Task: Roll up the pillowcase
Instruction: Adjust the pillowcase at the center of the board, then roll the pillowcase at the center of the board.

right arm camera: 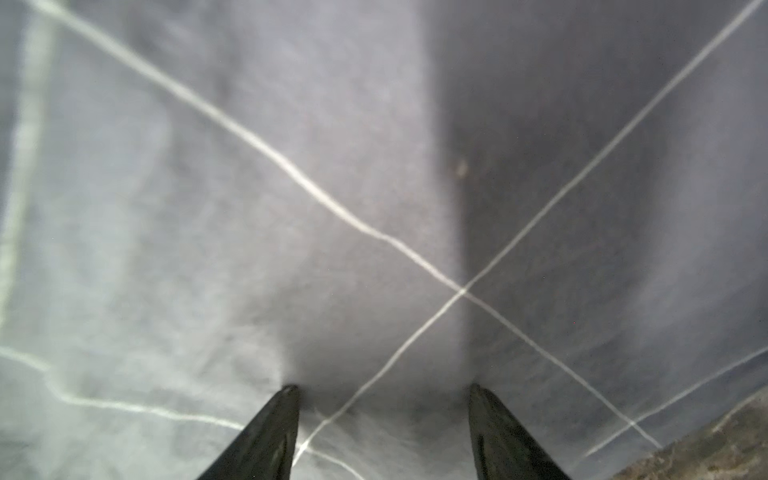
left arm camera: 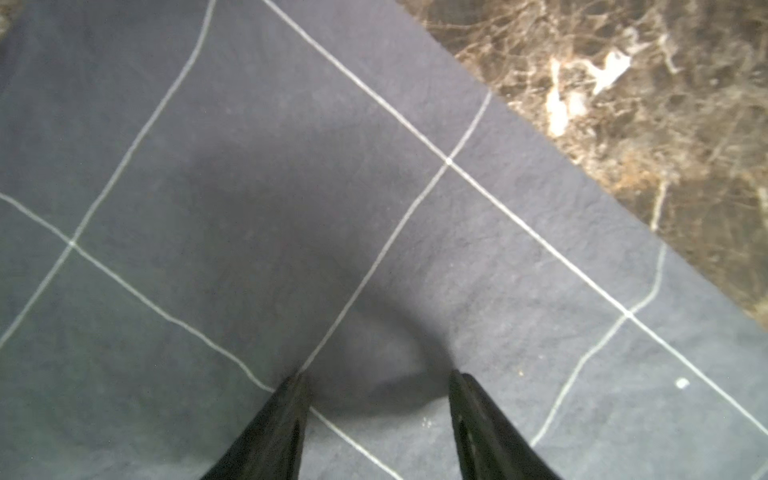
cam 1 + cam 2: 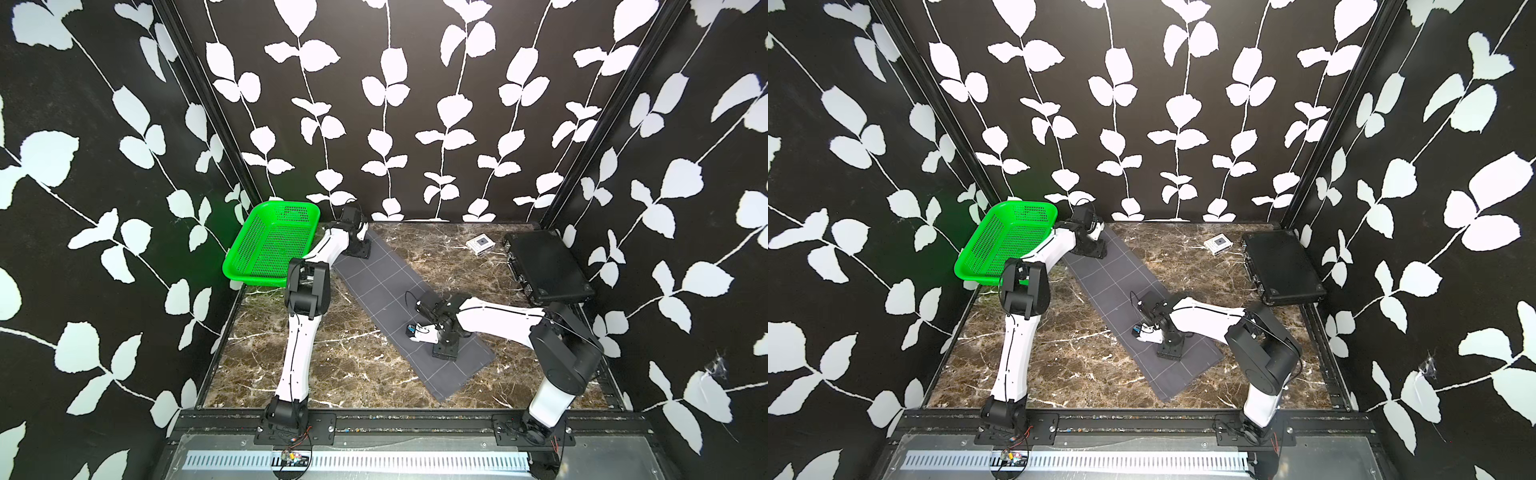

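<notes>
The pillowcase (image 3: 384,291) (image 3: 1113,286) is a dark grey fabric with thin white grid lines. In both top views it lies flat as a long narrow strip, running diagonally from the far left to the near right of the table. My left gripper (image 3: 359,249) (image 2: 378,376) points down at the strip's far end. It is open, its fingertips (image 2: 286,411) resting on the cloth with nothing between them. At the strip's near end my right gripper (image 3: 444,351) (image 1: 382,388) also points down. Its jaws stand open, and its fingertips (image 1: 494,424) touch the fabric beside a grid crossing.
A green perforated basket (image 3: 270,245) sits tilted at the far left, beside my left arm. A rigid black flat case (image 3: 546,266) lies at the far right, with a small white box (image 3: 480,244) next to it. The brown marble table (image 3: 332,365) shows around the strip.
</notes>
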`<state>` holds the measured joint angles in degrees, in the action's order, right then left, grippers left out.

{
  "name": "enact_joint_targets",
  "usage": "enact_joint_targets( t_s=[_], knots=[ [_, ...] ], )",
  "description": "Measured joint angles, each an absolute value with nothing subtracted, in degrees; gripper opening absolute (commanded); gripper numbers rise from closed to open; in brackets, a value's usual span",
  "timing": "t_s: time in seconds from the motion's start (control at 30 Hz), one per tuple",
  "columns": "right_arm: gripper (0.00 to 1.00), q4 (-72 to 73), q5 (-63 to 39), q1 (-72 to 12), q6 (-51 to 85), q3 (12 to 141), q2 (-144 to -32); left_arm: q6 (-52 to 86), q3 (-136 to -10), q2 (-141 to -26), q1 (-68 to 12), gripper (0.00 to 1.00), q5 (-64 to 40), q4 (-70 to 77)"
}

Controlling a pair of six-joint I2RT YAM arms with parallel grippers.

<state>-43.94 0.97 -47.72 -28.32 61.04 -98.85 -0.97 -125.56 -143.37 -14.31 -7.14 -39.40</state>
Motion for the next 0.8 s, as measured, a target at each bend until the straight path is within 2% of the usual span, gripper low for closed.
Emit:
enact_joint_targets(
  t_s=[0.1, 0.23, 0.43, 0.7, 0.8],
  knots=[
    [0.68, -44.9, -0.1, -47.8, -31.5, 60.5, -93.4, -1.4, -125.6, -143.4, -14.3, 0.64, -8.6, -39.0],
    [0.70, -46.2, -0.3, -48.2, -37.5, 55.1, -80.6, -2.3, -123.0, -141.4, -14.7, 0.70, -10.5, -37.4],
    [0.71, -49.1, 2.4, -49.6, -46.4, 42.7, -67.3, -3.9, -109.0, -128.0, -18.0, 0.81, -12.9, -33.3],
    [0.68, -42.4, 8.3, -52.2, -53.6, 35.1, -66.1, -4.6, -86.0, -104.8, -24.7, 0.96, -15.3, -24.1],
    [0.67, -39.0, 9.5, -52.9, -55.1, 33.6, -67.5, -3.8, -77.4, -98.3, -26.8, 0.98, -15.5, -21.9]
  ],
)
